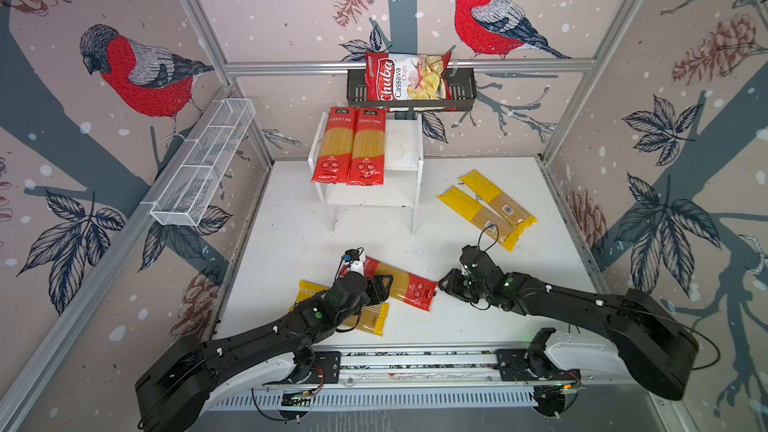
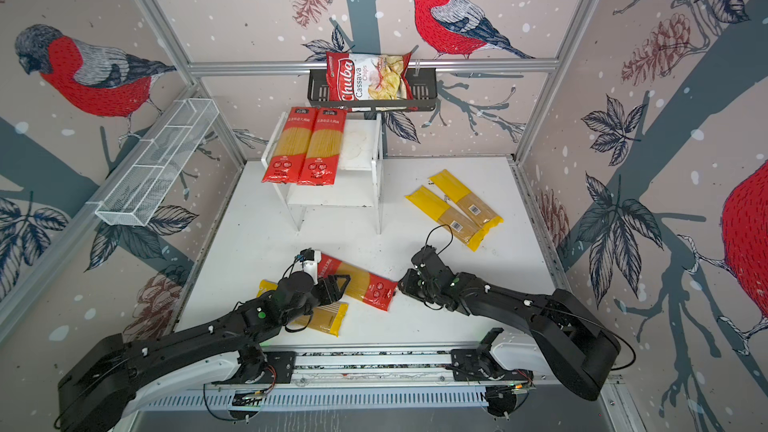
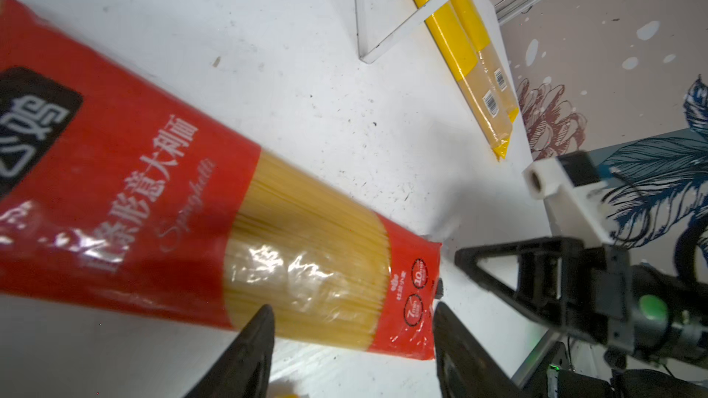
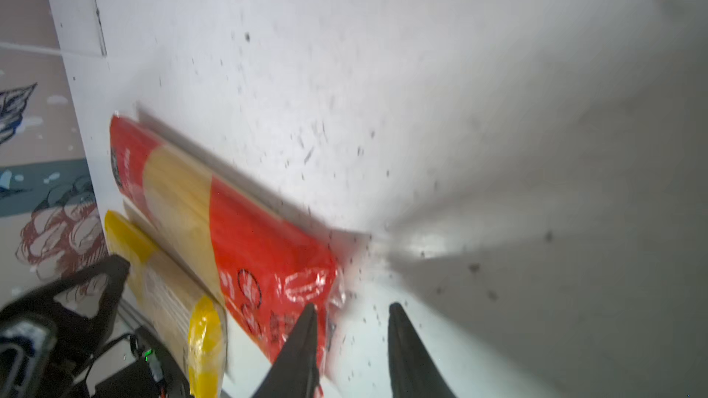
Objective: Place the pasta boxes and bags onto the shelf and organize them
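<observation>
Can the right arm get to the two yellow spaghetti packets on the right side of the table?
Probably yes. The right gripper sits open beside the red packet, and only bare table lies between it and the yellow packets, which have nothing on them.

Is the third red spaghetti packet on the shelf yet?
No. The red packet lies on the table, in front of the shelf.

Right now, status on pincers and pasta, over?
Left pincer open over red spaghetti packet; right pincer open at its end. Two red packets on shelf; three yellow packets on table. Nothing blocks the shelf.
</observation>
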Controlling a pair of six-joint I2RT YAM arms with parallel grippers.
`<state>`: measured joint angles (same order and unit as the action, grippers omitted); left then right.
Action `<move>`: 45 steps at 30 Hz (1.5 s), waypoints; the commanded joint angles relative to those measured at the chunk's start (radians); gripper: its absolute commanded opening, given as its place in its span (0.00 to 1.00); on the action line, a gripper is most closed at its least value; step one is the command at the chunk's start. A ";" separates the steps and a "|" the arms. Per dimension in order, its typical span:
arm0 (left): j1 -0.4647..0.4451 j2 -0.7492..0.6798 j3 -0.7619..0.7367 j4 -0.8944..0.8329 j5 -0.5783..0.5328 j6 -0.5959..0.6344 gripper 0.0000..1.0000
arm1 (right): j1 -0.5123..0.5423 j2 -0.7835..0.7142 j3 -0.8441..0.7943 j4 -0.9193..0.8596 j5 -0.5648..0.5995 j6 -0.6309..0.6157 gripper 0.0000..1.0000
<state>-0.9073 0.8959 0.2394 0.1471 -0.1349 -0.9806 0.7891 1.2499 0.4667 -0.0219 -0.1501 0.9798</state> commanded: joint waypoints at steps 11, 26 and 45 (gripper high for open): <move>-0.002 -0.060 -0.086 -0.058 0.002 -0.084 0.64 | -0.007 0.332 0.220 0.164 -0.096 -0.104 0.42; 0.178 0.194 -0.048 0.258 0.054 0.053 0.64 | 0.115 0.355 0.150 0.220 -0.126 -0.011 0.43; 0.311 0.358 0.064 0.270 0.192 0.138 0.63 | 0.075 0.359 0.104 0.376 -0.264 -0.026 0.47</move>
<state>-0.5991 1.2739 0.3206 0.4419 0.0093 -0.8581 0.8795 1.5959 0.5716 0.3065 -0.3702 0.9714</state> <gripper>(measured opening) 0.630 0.469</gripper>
